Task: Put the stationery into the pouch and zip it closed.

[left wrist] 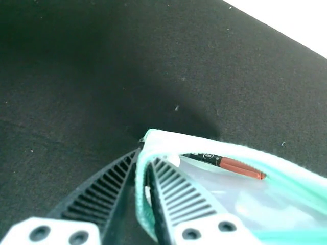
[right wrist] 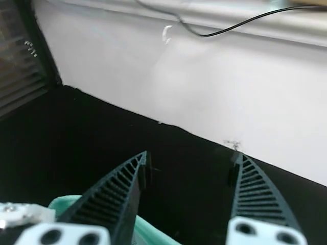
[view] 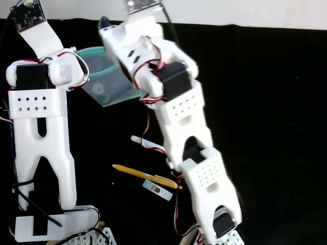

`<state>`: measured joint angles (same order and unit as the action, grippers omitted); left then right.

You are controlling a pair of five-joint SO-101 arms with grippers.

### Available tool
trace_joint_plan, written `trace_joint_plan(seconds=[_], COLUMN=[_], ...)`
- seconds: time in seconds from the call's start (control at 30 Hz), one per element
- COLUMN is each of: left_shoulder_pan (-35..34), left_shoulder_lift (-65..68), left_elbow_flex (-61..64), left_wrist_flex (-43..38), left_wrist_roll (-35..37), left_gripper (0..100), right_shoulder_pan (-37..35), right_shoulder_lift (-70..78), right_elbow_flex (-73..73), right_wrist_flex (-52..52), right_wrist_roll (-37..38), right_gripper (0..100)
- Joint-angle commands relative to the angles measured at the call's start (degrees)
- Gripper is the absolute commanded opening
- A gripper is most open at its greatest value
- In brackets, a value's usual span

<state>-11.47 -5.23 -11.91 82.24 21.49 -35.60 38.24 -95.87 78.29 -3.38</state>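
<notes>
From above, the left arm (view: 40, 127) stands at the left of the black table (view: 271, 127) and the right arm (view: 184, 117) stretches from the near middle toward the far side. The teal-edged pouch (view: 104, 81) sits at the far left between their wrists, partly under the right arm. Still out on the table near the arm bases lie a yellow pencil (view: 140, 174), a white pen (view: 139, 140) a little farther back and partly hidden by the right arm, and a small block (view: 157, 190) just beside the pencil on its near side. In the left wrist view, the left gripper (left wrist: 143, 155) is pressed together on the pouch's teal rim at one corner, with the edge pinched between its two ribbed fingers (left wrist: 176, 191). Through the clear side of the pouch a dark pen (left wrist: 225, 162) with a red end lies inside, close along the rim. In the right wrist view, the right gripper (right wrist: 190, 162) has its fingers spread wide with nothing between them. It is above the table's far edge, a strip of the pouch shows beneath one finger, and a white wall (right wrist: 214, 87) with a dark cable (right wrist: 230, 28) stands behind.
</notes>
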Motion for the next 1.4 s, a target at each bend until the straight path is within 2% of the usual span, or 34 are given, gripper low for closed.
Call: trace_joint_plan(seconds=[0.0,0.3,0.43,0.57,0.9,1.37], left_shoulder_pan=[-0.92,-0.92,-0.92,-0.84,-0.66,-0.66], left_shoulder_lift=[0.66,0.66,0.66,0.66,0.66,0.66], left_elbow_flex=[0.4,0.4,0.4,0.4,0.4,0.4], left_wrist_flex=[-0.53,-0.53,-0.53,-0.53,-0.53,-0.53], left_wrist_roll=[0.0,0.0,0.0,0.0,0.0,0.0], left_gripper=[1,1,1,1,1,1], right_shoulder_pan=[1.54,4.35,3.91,3.03,3.38,3.12], right_shoulder_lift=[-6.11,-10.24,-10.95,-10.95,-10.95,-28.0], right_elbow_flex=[-5.41,-5.14,-5.14,-5.05,-3.74,35.38], right_wrist_flex=[3.03,10.86,16.22,22.81,22.81,22.73], right_wrist_roll=[-0.26,-0.09,5.36,7.56,7.82,12.57], right_gripper=[25.5,25.5,25.5,25.5,25.5,25.5])
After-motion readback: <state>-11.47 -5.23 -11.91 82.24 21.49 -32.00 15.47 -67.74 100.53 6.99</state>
